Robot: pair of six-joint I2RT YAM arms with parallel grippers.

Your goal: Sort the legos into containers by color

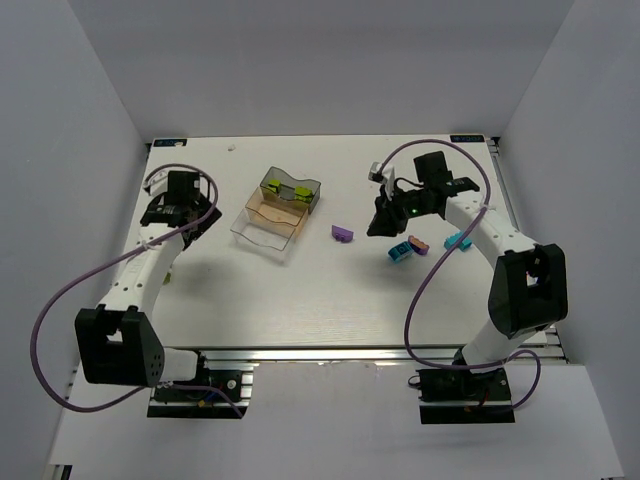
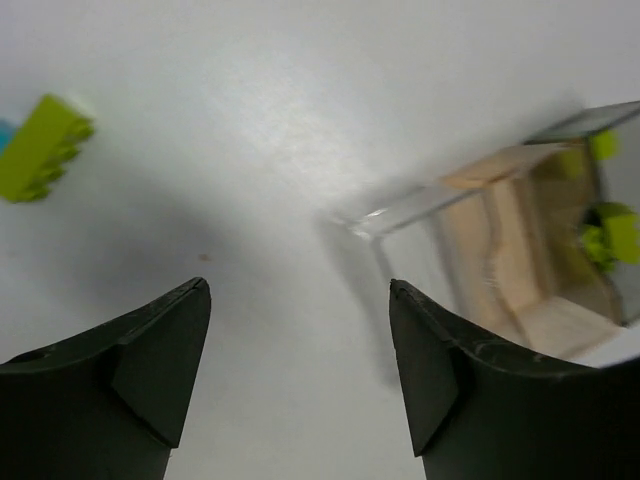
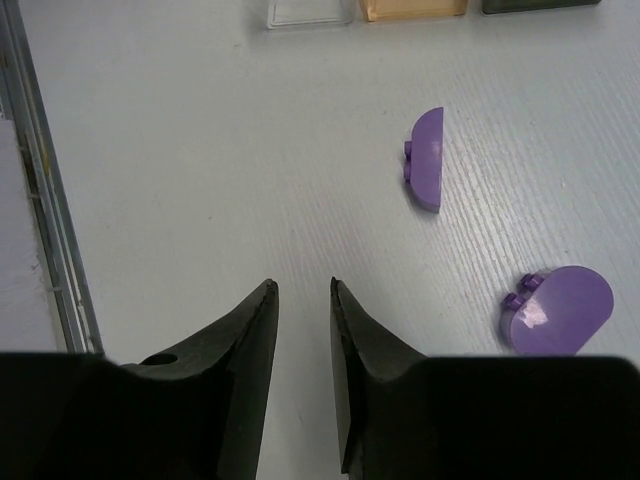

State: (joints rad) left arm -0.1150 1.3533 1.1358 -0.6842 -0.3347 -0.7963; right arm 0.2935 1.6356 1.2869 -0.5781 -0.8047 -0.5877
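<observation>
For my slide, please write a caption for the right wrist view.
Right pincer, slightly open and empty, over the white table near two purple legos.

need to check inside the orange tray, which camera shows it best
The top view: the whole orange tray shows from above. The left wrist view shows the tray blurred; the right wrist view shows only its near edge.

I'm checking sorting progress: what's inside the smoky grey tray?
Two lime green bricks show in the smoky grey tray. Its dark walls may hide anything lying lower; no other colour shows.
</observation>
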